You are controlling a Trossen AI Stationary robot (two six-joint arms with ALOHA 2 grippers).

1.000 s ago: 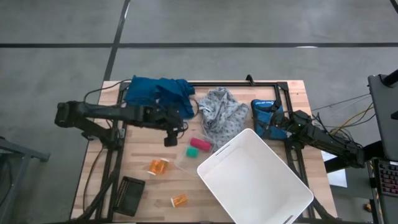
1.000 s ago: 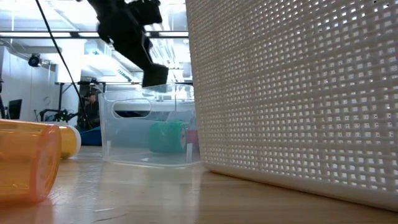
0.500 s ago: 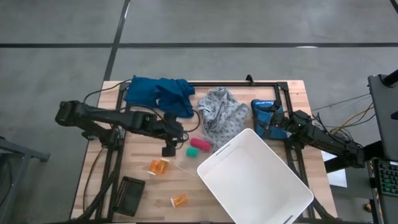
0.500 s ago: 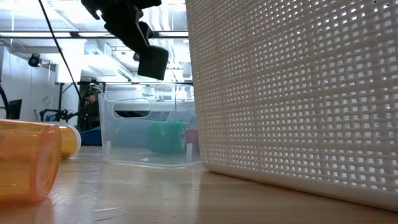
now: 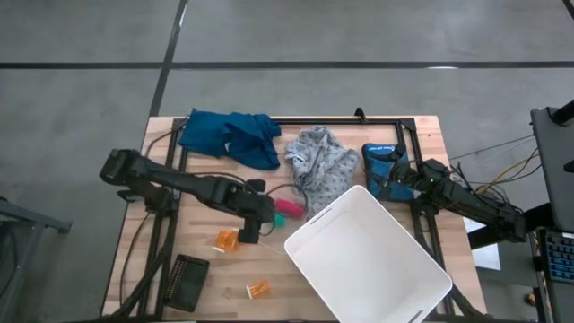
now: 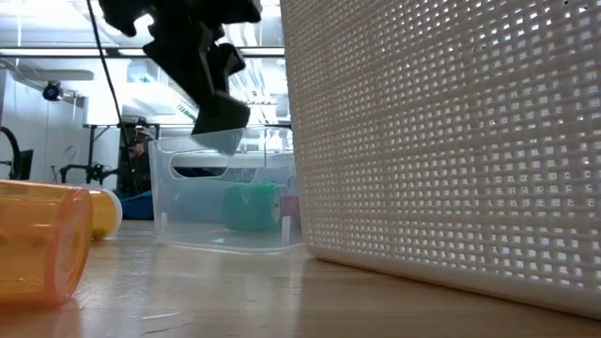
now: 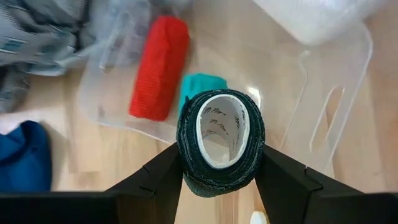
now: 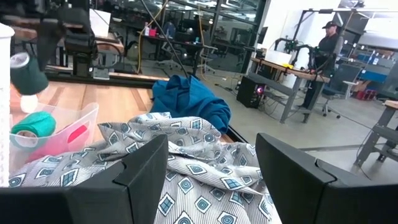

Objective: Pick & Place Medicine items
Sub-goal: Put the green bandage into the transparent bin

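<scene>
The left gripper (image 5: pixel 248 231) hung over the middle of the surface (image 5: pixel 202 233), and its fingers were clamped on a dark bandage roll (image 7: pixel 220 142), the roll's open core facing the wrist camera. Directly beneath it sat a clear plastic tray (image 7: pixel 323 118) holding a red roll (image 7: pixel 158 67) and a teal roll (image 7: pixel 200 87); by the wrist view, the held roll was poised above the tray's open space just beside those two. Now the medicine items: one orange pill bottle (image 5: pixel 228 240) lay on its side just to the left of that gripper, close by it, and a second pill bottle (image 5: pixel 258 289) lay nearer the front edge, well apart. Both were on their sides with their long axes running roughly left to right, as far as the overhead view allowed. No third bottle showed from above. The left arm was plainly the nearer to both; I judged it had to shed the roll before it could take a bottle. The white perforated basket (image 5: pixel 368 256) stood to the right. The right gripper (image 5: pixel 401 182) waited far right beside the grey patterned cloth (image 5: pixel 321 161), fingers parted fairly wide and holding nothing.
</scene>
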